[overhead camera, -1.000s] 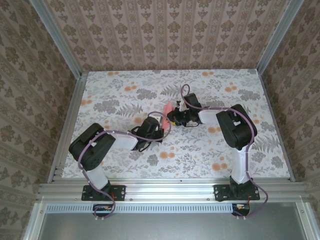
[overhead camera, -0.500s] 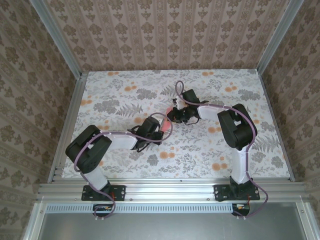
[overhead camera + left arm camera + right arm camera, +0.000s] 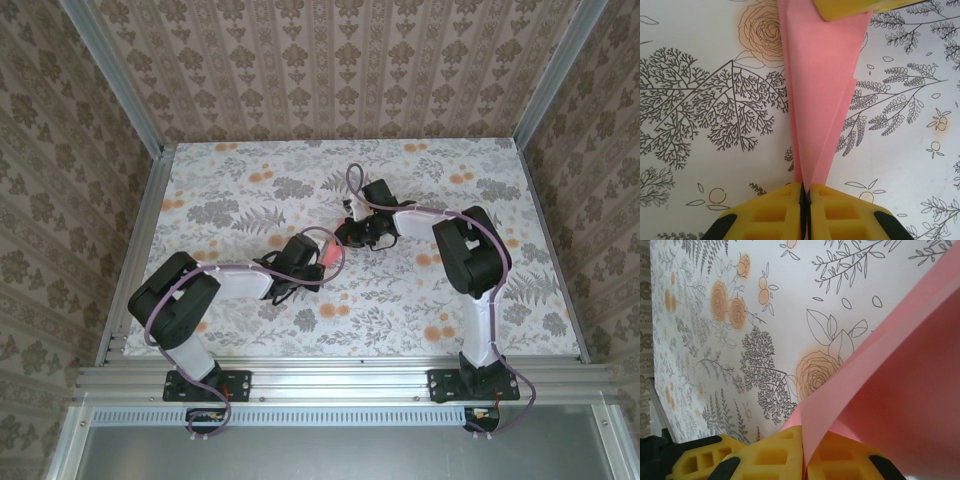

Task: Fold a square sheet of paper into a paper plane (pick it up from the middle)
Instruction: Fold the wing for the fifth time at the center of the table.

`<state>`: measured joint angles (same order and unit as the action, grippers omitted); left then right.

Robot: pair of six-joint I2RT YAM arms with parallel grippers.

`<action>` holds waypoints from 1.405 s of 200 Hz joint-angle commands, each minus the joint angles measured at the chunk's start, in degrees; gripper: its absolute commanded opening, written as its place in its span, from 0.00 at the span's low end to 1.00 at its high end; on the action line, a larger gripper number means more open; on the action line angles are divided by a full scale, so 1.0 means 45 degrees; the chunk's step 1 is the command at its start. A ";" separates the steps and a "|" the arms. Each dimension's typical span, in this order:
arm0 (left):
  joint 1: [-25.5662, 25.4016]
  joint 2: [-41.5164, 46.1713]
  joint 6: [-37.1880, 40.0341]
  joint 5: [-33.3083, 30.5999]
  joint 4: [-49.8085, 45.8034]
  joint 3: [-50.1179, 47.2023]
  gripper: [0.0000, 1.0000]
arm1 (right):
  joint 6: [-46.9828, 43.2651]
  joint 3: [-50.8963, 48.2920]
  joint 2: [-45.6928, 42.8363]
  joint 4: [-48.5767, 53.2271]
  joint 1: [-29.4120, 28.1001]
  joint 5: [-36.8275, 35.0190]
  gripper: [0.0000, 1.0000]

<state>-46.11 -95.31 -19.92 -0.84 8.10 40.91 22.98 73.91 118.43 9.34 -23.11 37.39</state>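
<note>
Left wrist view: the paper plane (image 3: 820, 100) is a slim pink-red wedge, wide at the top of the picture and narrowing to a point at the bottom. A long crease runs down its length, and a second layer shows as a small step along its right edge. The point sits between the two yellow fingers of the left pincer (image 3: 805, 197), which are pressed together on it with no gap showing. At the wide end, a yellow pad (image 3: 855, 7) of the right pincer (image 3: 805, 440) covers the upper edge of the paper.

In the right wrist view that pincer's yellow fingers are likewise clamped on the pink sheet, which rises from between them and fans out toward the upper right in two or three overlapping layers.

Under the paper lies the table (image 3: 700, 150), white with grey fern and branch prints. An orange rose print (image 3: 760, 32) sits just left of the plane, partly hidden by its edge. Whether the paper touches the table cannot be told.

From the top external view the plane is a small red sliver (image 3: 326, 252) near the middle of the table, spanning the short gap between the two black arm ends. Patterned walls (image 3: 320, 70) and an aluminium frame (image 3: 330, 380) surround the table.
</note>
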 commanded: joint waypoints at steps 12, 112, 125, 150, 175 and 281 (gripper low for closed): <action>-0.0106 0.0222 0.0385 0.0333 -0.1367 -0.0360 0.13 | -0.0565 0.0411 0.0388 0.0467 0.0038 -0.0472 0.08; -0.0105 0.0376 0.0623 -0.0240 -0.1936 -0.0413 0.12 | -0.0733 0.0353 0.0408 0.0876 0.0283 -0.0290 0.07; -0.0105 0.0478 0.0590 -0.0165 -0.1934 -0.0399 0.13 | -0.0690 0.0296 0.0379 0.0839 0.0293 -0.0173 0.07; -0.0087 0.0929 0.0484 0.0128 -0.1862 -0.0399 0.18 | -0.0567 0.0092 0.0268 0.0616 0.0293 0.0051 0.08; 0.0040 0.1272 0.0353 0.0810 -0.1467 -0.0379 0.23 | -0.0411 -0.0035 0.0160 0.0372 0.0278 0.0337 0.08; 0.0305 0.0295 0.0653 0.0963 -0.0783 0.0800 0.27 | -0.0203 -0.0194 0.0177 0.0109 0.0273 0.0662 0.07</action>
<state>-45.21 -92.29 -18.33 3.03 3.73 42.19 21.39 73.76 119.96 10.46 -22.00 38.92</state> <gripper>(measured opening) 0.273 0.076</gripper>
